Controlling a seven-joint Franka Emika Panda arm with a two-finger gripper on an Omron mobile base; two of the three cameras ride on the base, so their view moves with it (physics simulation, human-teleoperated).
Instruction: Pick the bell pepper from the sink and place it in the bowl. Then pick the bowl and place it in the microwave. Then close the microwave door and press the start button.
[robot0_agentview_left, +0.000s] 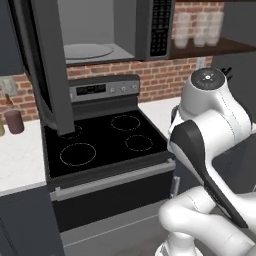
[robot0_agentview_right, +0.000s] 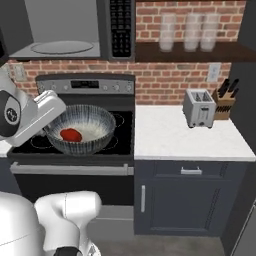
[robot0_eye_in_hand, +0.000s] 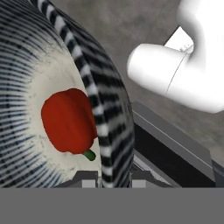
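A black stove (robot0_agentview_left: 105, 140) with four ring burners sits below a grey control panel (robot0_agentview_left: 102, 89) against a red brick wall (robot0_agentview_right: 170, 77). On the white counter (robot0_agentview_right: 170, 132) to its right stand a silver toaster (robot0_agentview_right: 199, 108) and a knife block (robot0_agentview_right: 226, 102). Clear containers (robot0_agentview_right: 190, 32) line a dark shelf (robot0_agentview_right: 200, 52) above. On the counter left of the stove stands a brown cup (robot0_agentview_left: 14, 121).

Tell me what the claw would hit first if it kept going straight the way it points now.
Nothing new: the claw is already shut on the striped bowl rim. Pushed on, it would run along that wall, red bell pepper beside it; beyond looks like grey floor, depth unclear.
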